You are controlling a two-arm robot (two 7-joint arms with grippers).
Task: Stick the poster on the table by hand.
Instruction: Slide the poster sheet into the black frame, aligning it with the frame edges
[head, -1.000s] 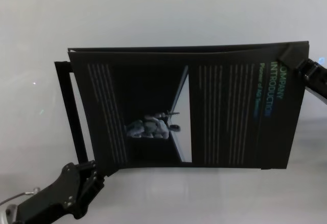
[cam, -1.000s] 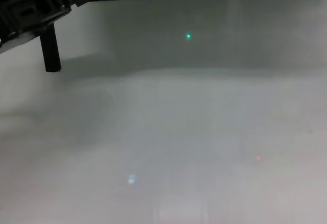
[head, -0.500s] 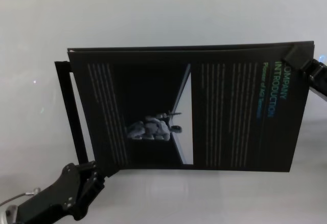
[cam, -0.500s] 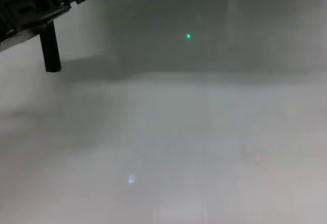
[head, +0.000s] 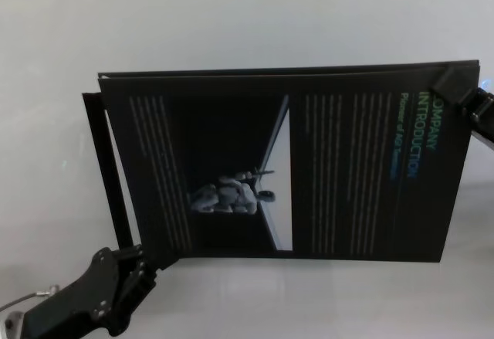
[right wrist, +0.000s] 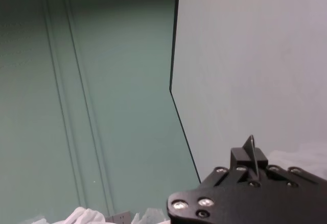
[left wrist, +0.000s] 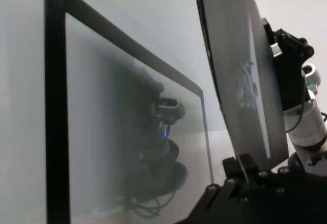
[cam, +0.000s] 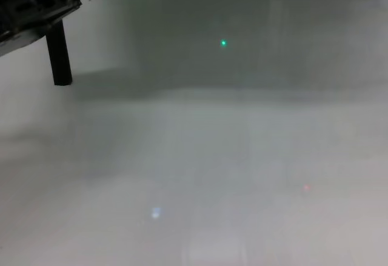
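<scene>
Poster held above the pale table [head: 231, 15]

Both grippers pinch the poster [head: 332, 169]: left gripper [head: 143, 266] at its near-left corner, right gripper [head: 455, 92] far-right; it has spread flatter and lower-right since earlier.

The poster [head: 309, 169] has flattened and spread wider toward the right gripper [head: 463, 96].
</scene>
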